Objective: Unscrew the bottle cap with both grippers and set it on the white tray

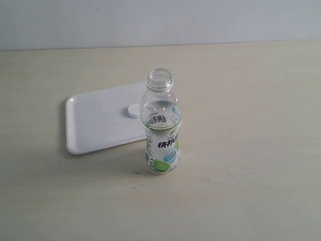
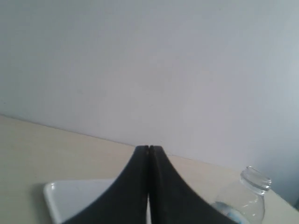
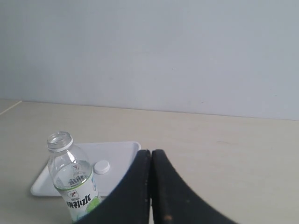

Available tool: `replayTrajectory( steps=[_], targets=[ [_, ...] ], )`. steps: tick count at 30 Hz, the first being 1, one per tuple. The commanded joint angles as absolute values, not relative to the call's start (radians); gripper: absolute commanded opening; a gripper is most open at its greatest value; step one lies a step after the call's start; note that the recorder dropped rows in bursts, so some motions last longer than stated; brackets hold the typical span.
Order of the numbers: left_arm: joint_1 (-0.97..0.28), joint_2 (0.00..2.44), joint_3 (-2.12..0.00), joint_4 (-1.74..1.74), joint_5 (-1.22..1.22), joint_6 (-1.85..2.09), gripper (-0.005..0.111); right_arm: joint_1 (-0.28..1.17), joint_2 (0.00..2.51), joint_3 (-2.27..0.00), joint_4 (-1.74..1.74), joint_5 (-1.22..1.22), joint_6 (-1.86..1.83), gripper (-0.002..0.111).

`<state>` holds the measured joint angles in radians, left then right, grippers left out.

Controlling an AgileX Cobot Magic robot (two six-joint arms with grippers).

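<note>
I'm watching the left gripper (image 2: 148, 150) pressing its two black fingers flat together, clenched on nothing and touching nothing. The right gripper (image 3: 151, 154) is doing the same, its jaws meeting tip to tip and empty. In the exterior view the bottle (image 1: 162, 125) is standing upright just below the middle of the frame, neck open, overlapping the right edge of the white tray (image 1: 95, 125). The bottle cap (image 1: 133, 111) is lying on that tray near its right side, just left of the bottle's shoulder. The tray is sitting left of centre on the pale table (image 1: 251, 165).
</note>
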<state>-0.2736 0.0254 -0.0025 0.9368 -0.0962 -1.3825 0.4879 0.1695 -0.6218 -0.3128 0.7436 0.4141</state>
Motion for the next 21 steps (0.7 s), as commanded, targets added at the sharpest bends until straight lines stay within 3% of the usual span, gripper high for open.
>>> replayTrajectory(
  steps=[1, 2, 4, 10, 21],
  targets=[
    [-0.278, 0.023, 0.0, 0.62, -0.056, -0.816, 0.0, 0.489, 0.164, -0.612, -0.317, 0.73, 0.413, 0.0],
    [-0.277, 0.015, 0.0, 0.262, -0.016, -0.256, 0.0, 0.489, 0.164, -0.612, -0.317, 0.73, 0.413, 0.0],
    [-0.242, 0.002, 0.0, 0.045, -0.037, 0.053, 0.0, 0.489, 0.164, -0.612, -0.314, 0.73, 0.413, 0.0],
    [-0.067, 0.0, 0.0, 0.11, -0.035, -0.174, 0.0, 0.489, 0.164, -0.612, -0.314, 0.73, 0.413, 0.0],
    [-0.066, 0.0, 0.0, 0.124, -0.033, -0.233, 0.0, 0.489, 0.164, -0.612, -0.314, 0.73, 0.413, 0.0]
  ],
)
